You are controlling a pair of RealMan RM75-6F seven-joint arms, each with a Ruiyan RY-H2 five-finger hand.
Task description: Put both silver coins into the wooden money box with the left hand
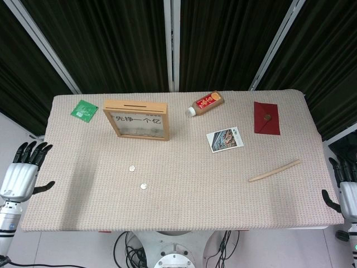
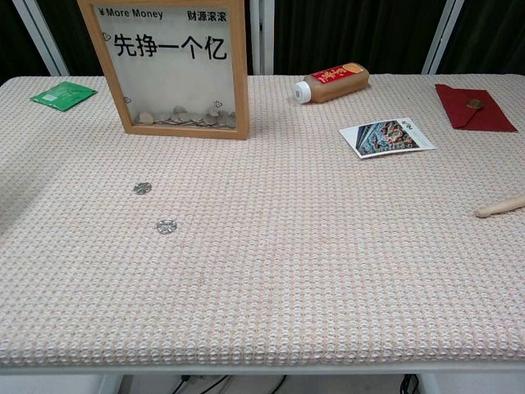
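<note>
Nothing banked yet: I see both coins (image 1: 132, 168) (image 1: 143, 186) lying on the worktop (image 1: 223, 184) before the money box (image 1: 136, 119); left hand (image 1: 22, 173) empty, fingers spread; right hand (image 1: 345, 192) likewise empty

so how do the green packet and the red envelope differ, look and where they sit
The green packet lies at the table's far left corner, beside the wooden money box; the red envelope lies far right, near the postcard. The packet is smaller and turned at an angle; the envelope is larger, nearly square to the table edge, with a round seal. Both lie flat, untouched.
</note>
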